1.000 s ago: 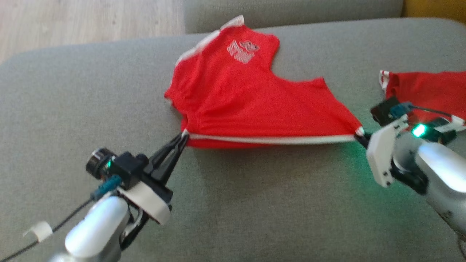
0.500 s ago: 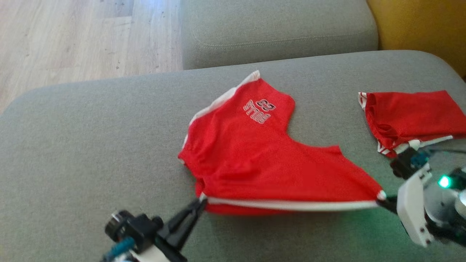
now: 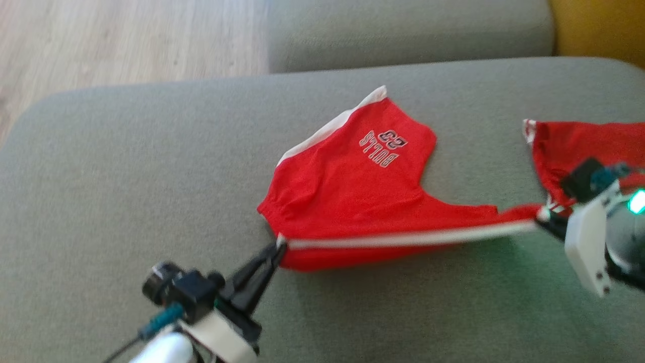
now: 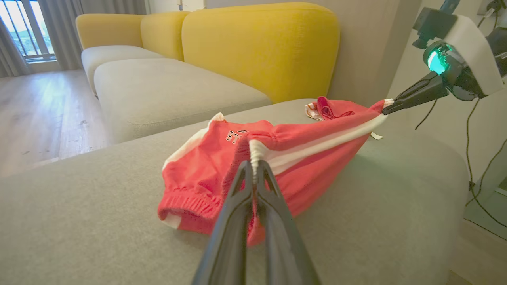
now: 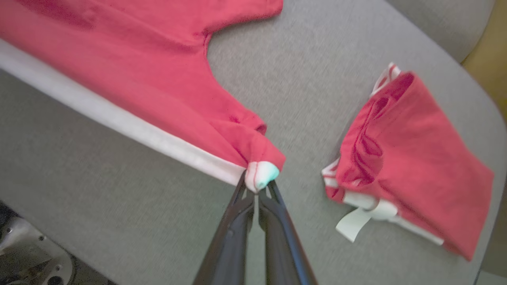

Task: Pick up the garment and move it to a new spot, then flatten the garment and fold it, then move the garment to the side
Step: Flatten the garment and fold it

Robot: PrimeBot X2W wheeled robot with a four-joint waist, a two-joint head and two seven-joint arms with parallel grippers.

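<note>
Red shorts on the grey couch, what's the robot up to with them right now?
The robot has the red shorts pinched in both grippers. The left gripper is shut on one end of the white side stripe and the right gripper on the other, so that edge is pulled taut and raised. The rest of the shorts trails onto the grey cushion. They are not folded yet. A second red garment lies folded off to the robot's right.

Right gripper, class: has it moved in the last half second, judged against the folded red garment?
Yes. The right gripper, holding the shorts by a corner, has moved up the head view, closer to the folded garment.
</note>
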